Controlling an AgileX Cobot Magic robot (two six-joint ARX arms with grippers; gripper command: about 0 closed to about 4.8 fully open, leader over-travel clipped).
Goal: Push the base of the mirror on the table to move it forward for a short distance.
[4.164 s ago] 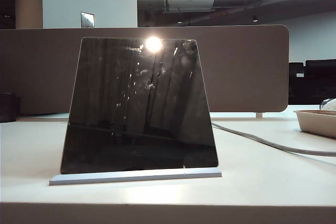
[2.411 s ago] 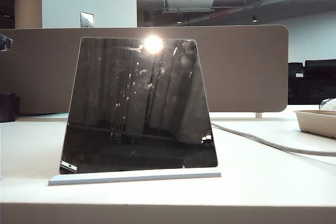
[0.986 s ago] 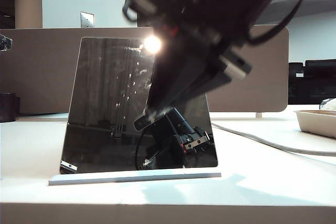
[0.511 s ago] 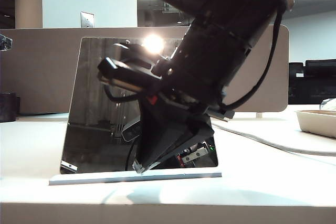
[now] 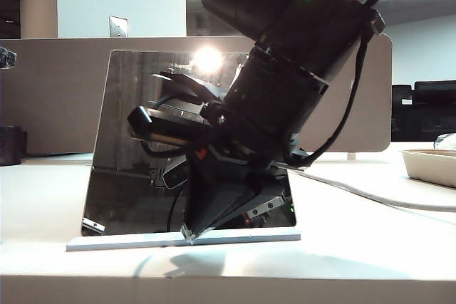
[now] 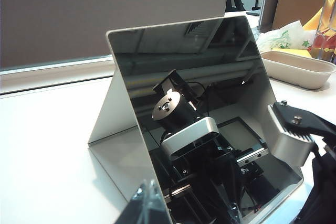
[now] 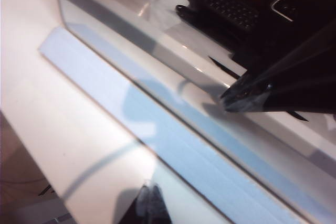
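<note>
At the base [image 5: 242, 238] front edge, right gripper [image 5: 189, 233] tips look together, poised; push seemingly not begun. Left gripper [image 6: 149, 203], state unclear, hovers beside the mirror [image 5: 142, 147].

The exterior view sits low at the surface [image 5: 370, 247]'s front edge, facing the mirror [image 5: 135, 140]. The left wrist view looks at the mirror [image 6: 210, 103] from the side; the right wrist view hovers close over its base [image 7: 157, 129].

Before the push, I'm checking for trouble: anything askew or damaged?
Nothing stands out. The dark glossy trapezoid mirror stands upright, uncracked, on its thin white-grey base plate. The right tool is down at the plate's front edge; the left tool hangs off to the mirror's side.
</note>
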